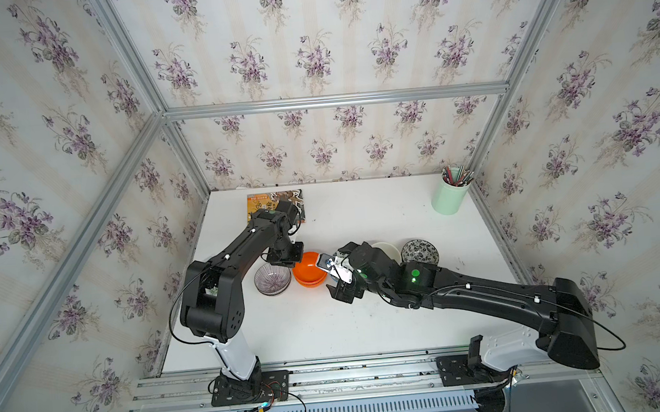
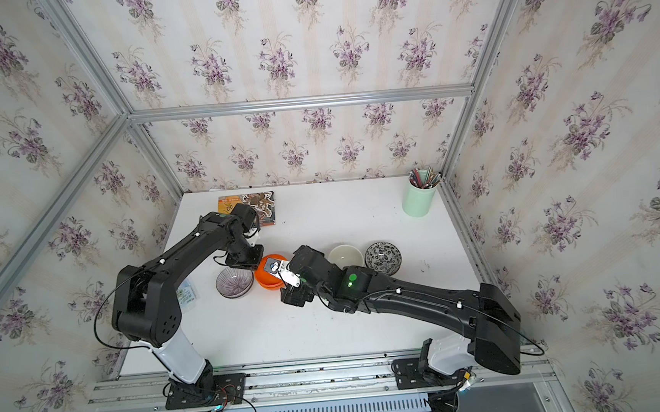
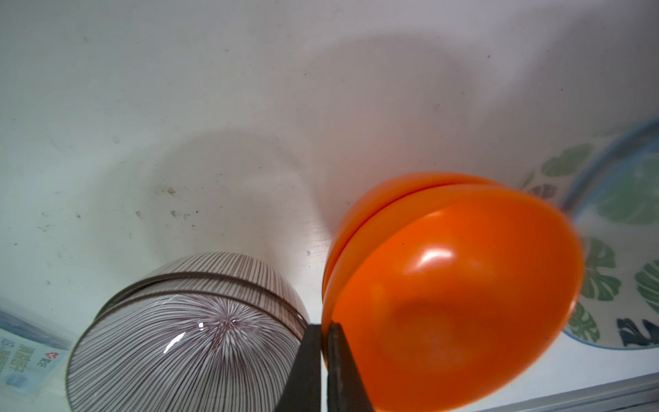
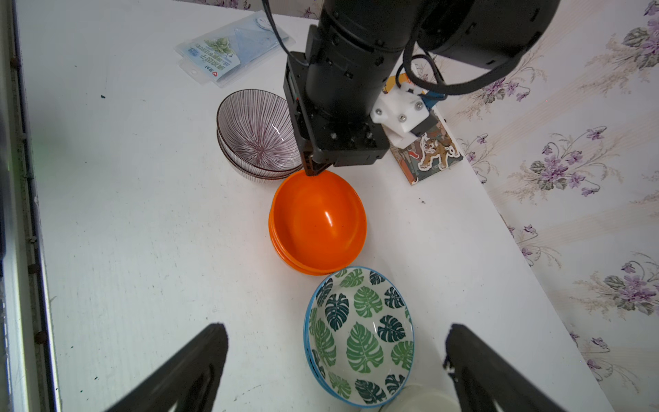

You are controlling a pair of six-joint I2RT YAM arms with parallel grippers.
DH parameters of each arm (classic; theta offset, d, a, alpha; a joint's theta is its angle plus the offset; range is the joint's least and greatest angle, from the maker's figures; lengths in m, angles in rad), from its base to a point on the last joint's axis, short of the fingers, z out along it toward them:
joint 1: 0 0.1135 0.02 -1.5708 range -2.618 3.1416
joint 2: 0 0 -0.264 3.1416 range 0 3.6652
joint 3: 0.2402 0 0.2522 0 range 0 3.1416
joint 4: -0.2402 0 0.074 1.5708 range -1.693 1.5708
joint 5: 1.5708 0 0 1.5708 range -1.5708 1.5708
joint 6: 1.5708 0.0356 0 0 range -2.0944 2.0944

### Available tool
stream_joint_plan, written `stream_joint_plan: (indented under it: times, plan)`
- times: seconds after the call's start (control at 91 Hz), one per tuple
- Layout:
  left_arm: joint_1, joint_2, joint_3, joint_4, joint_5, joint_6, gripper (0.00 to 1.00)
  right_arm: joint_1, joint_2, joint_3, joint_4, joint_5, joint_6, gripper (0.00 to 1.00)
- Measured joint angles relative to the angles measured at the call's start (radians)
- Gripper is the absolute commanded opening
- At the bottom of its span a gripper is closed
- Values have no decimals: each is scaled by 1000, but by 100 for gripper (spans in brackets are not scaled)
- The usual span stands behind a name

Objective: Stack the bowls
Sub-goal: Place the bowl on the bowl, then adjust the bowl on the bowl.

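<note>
Two orange bowls point(image 1: 307, 271) point(image 4: 317, 221) sit nested mid-table, the upper one slightly tilted. My left gripper point(image 3: 323, 344) point(image 4: 313, 170) is shut on the upper orange bowl's rim, on the side next to a nested pair of purple striped bowls point(image 1: 272, 279) point(image 3: 185, 349). Green leaf-print bowls point(image 4: 360, 335) with blue rims lie just past the orange pair, beneath my right gripper point(image 4: 335, 331), which hangs open above them and holds nothing. A cream-white bowl point(image 2: 346, 255) and a black-and-white floral bowl point(image 2: 382, 255) stand to the right, partly hidden by the right arm in a top view.
A mint-green pencil cup point(image 1: 450, 196) stands at the back right corner. A picture booklet point(image 1: 276, 202) lies at the back left under the left arm. A clear packet point(image 4: 231, 50) lies by the left table edge, close to the purple bowls.
</note>
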Motion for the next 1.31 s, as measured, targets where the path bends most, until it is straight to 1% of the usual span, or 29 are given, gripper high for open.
stream_joint_plan:
  times: [0.132, 0.253, 0.308, 0.363, 0.429, 0.451, 0.473, 0.495, 0.506, 0.517, 0.528, 0.539, 0.561, 0.692, 0.802, 0.89, 0.967, 1.077, 1.165, 1.22, 1.264, 1.308]
  plan:
    - [0, 6, -3, 1, 0, 0, 7, 0, 0, -1, 5, 0, 0, 100]
    - [0, 6, -2, 1, 0, 0, 10, 0, -2, -8, 5, 0, 0, 100]
    - [0, 5, -1, 1, 2, 0, 13, 0, -2, -10, 5, 0, 0, 100]
    - [0, 3, 1, 0, 2, 0, 19, 0, -2, -11, 6, 0, 0, 100]
    - [0, -6, 8, 0, 0, -1, 29, 0, -2, -15, 9, 0, 1, 100]
    - [0, -12, 11, -1, 0, -1, 34, 0, -2, -16, 10, 2, 3, 100]
    - [0, -18, 14, 0, 0, -1, 44, 0, -2, -17, 10, 4, 3, 100]
    - [0, -24, 16, 0, 0, -1, 61, 0, -2, -18, 11, 6, 4, 100]
    - [0, -26, 18, 0, 0, -1, 72, 0, -3, -19, 12, 8, 4, 100]
    - [0, -31, 19, 0, 0, -1, 86, 0, -3, -19, 12, 10, 5, 100]
    - [0, -34, 21, -1, 0, 0, 93, 0, -3, -19, 12, 11, 6, 100]
    - [0, -38, 23, -1, 0, -1, 97, 0, -4, -19, 12, 13, 6, 100]
    - [0, -45, 27, -1, 0, -2, 99, 0, -5, -19, 12, 18, 7, 100]
    - [0, -88, 67, -4, -1, -4, 100, -15, -20, -27, 23, 33, 23, 100]
    - [1, -123, 86, 4, -20, -17, 100, -70, -55, -52, 33, 37, 39, 100]
    - [1, -169, 68, 35, -52, -31, 100, -172, -98, -80, 59, 17, 79, 100]
    - [1, -220, 23, 84, -92, -46, 100, -287, -153, -119, 100, -5, 119, 100]
    - [3, -310, -74, 185, -169, -71, 100, -452, -215, -167, 149, -19, 180, 100]
    - [6, -390, -157, 269, -238, -89, 100, -595, -240, -185, 171, -70, 233, 100]
    - [7, -437, -207, 332, -269, -97, 100, -656, -243, -190, 183, -84, 267, 99]
    - [9, -462, -240, 375, -285, -99, 100, -681, -238, -193, 190, -104, 294, 94]
    - [9, -477, -260, 401, -292, -100, 100, -683, -226, -193, 195, -141, 304, 88]
